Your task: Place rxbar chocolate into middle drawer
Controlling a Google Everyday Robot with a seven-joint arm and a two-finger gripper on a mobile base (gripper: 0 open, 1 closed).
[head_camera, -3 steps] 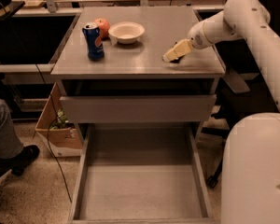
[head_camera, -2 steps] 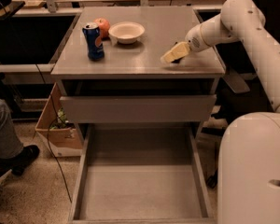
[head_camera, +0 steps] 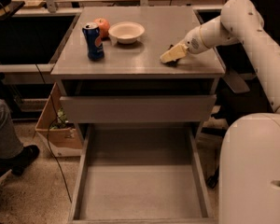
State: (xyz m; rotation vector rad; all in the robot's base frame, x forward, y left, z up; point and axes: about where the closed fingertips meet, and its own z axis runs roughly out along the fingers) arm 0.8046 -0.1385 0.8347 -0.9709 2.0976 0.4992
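Note:
My gripper (head_camera: 171, 55), pale yellow at the end of the white arm (head_camera: 224, 27), is down on the right part of the grey cabinet top (head_camera: 144, 55). A small dark sliver (head_camera: 172, 61) shows just under it, likely the rxbar chocolate; most of it is hidden by the gripper. The middle drawer (head_camera: 140, 190) is pulled out wide at the bottom of the view, a long grey tray with low side walls and nothing in it. It lies well below and in front of the gripper.
A blue soda can (head_camera: 93, 41), an apple (head_camera: 102, 27) and a white bowl (head_camera: 126, 32) stand on the cabinet top's left half. A drawer with a tall plain front (head_camera: 137, 108) is above the open one. The robot's white base (head_camera: 254, 171) is at right; a person's leg (head_camera: 2, 134) and a cardboard box (head_camera: 58, 125) at left.
The gripper has shifted slightly left and toward the front of the cabinet top, lower onto the dark item. Nothing else has moved.

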